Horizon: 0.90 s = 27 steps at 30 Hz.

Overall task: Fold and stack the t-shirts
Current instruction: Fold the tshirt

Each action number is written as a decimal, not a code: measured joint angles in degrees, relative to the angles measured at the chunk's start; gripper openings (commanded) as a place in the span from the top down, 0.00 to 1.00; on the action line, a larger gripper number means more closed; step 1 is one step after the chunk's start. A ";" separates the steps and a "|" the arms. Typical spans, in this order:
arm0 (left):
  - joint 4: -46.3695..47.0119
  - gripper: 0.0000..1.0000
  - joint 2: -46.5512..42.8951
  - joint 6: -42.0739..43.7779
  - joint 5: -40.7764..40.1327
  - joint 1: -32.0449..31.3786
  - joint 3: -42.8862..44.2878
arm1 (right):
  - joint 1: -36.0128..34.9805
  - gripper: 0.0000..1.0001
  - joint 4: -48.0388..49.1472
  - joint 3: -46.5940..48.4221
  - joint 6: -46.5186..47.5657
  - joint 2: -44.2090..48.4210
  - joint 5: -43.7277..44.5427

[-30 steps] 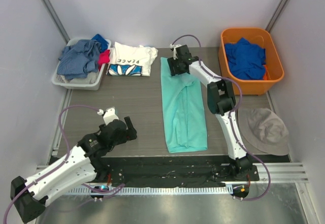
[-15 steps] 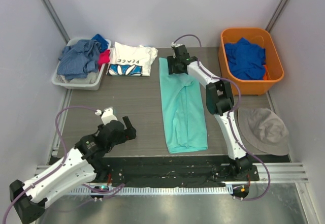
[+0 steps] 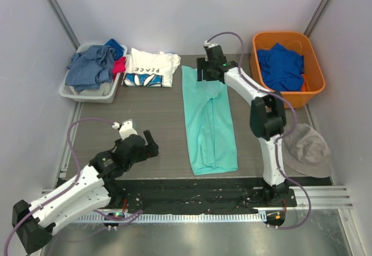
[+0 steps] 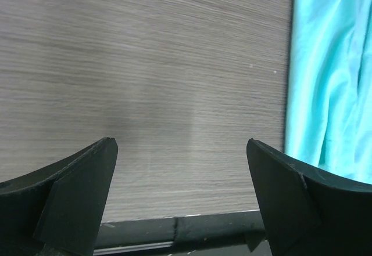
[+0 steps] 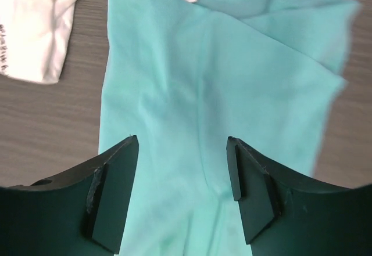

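Note:
The mint-teal t-shirt lies on the table as a long narrow strip, sleeves folded in, collar end at the back. It fills the right wrist view, and its edge shows in the left wrist view. The white "PEACE" t-shirt lies folded at the back left; its corner shows in the right wrist view. My right gripper hovers open and empty over the mint shirt's collar end. My left gripper is open and empty over bare table, left of the mint shirt.
A grey basket of grey-blue clothes stands at the back left. An orange bin holding a royal blue garment stands at the back right. A grey hat lies at the right. The table's dark front edge is nearer the front than my left gripper.
The right gripper has risen above the mint shirt's collar end. The left arm has moved a little; the shirts lie as before.

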State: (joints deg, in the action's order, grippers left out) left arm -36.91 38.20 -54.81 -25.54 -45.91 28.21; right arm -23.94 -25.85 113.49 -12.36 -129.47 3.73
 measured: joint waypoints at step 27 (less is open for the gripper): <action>32.74 0.00 48.37 -14.29 -2.21 -33.38 12.44 | -3.39 0.00 -13.75 -73.66 -25.73 79.62 12.33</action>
State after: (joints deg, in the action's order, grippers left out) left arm -4.16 86.56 -69.10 -27.75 -79.29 40.64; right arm -27.33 -39.59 39.83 -38.09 -49.84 16.05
